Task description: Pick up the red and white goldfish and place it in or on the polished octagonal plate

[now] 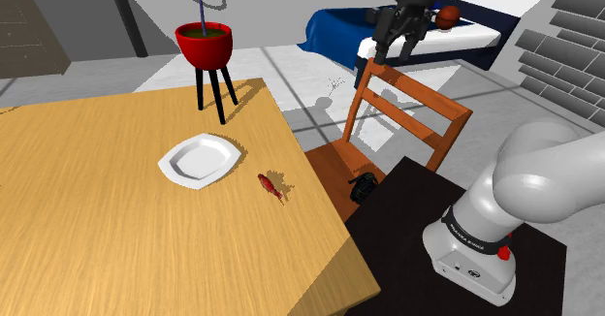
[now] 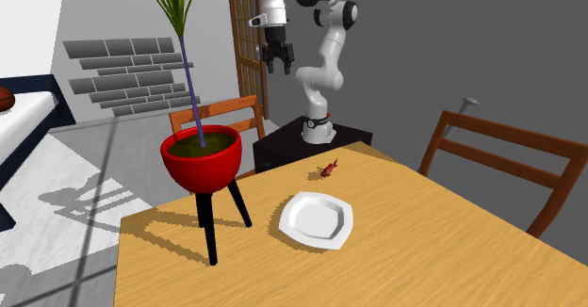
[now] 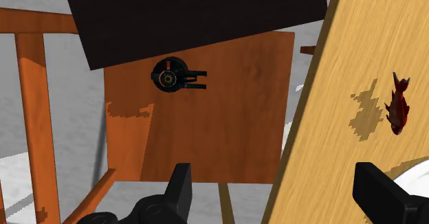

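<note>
A small red goldfish (image 1: 270, 187) lies on the wooden table (image 1: 87, 227) close to its edge, a short way from the white octagonal plate (image 1: 199, 159). In the second exterior view the goldfish (image 2: 330, 169) lies beyond the plate (image 2: 317, 218), toward the arm. My gripper (image 1: 399, 47) hangs high in the air above the wooden chair (image 1: 407, 120), off the table, open and empty. It also shows open in the second exterior view (image 2: 277, 67). In the wrist view the gripper (image 3: 275, 195) has its fingers wide apart, with the goldfish (image 3: 399, 106) on the table off to one side and a plate corner (image 3: 414, 174) beside one finger.
A red pot (image 1: 205, 45) with a tall plant stands on black legs at the table's far side. A small black object (image 1: 364, 188) lies on the chair seat next to the black stand (image 1: 427, 217). Another chair (image 2: 509, 164) is at the second exterior view's right.
</note>
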